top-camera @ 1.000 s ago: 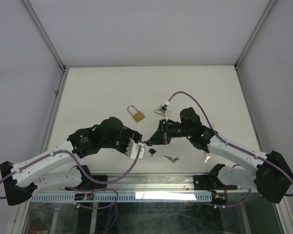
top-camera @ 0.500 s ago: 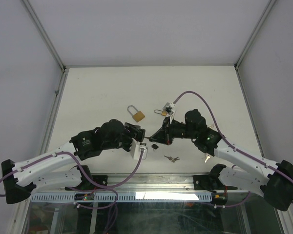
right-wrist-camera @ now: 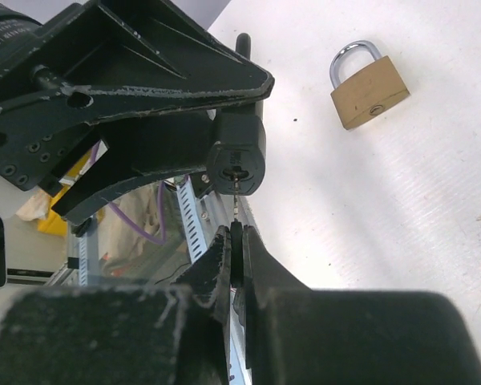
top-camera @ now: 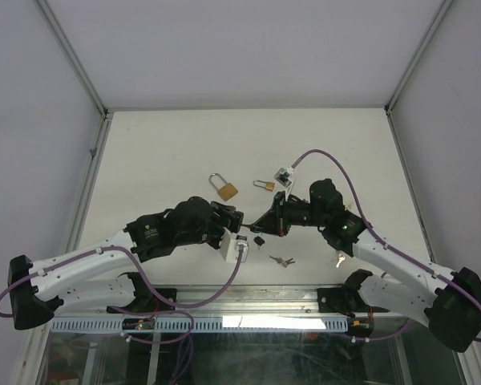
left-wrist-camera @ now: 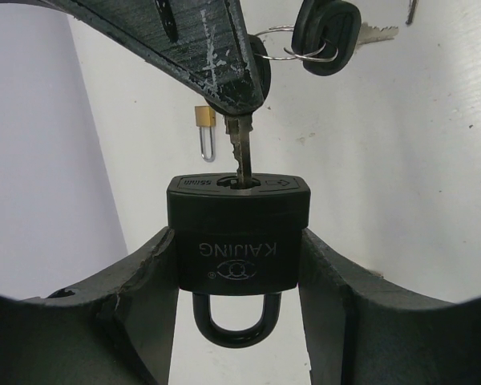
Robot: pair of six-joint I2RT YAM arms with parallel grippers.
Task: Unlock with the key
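Since a second ago both arms have swung toward the middle of the bench, and the point where they meet now sits further right and further from their bases; the brass padlock lies where it lay.

The left hand is about half open, its two fingers pressed on either side of the black padlock. The lock is held off the bench with its keyhole face toward the other arm. In the left wrist view its shackle hangs below the body, and both legs appear seated.

The right hand is pinched nearly closed on the head of the key. The blade stands in line with the keyway and its tip is inside the slot, with most of the blade still showing outside. A spare key with a black head dangles from a ring beside the right hand.

From above, the two hands meet tip to tip just short of the brass padlock. A small bunch of loose keys lies on the bench near the front edge, apart from both hands
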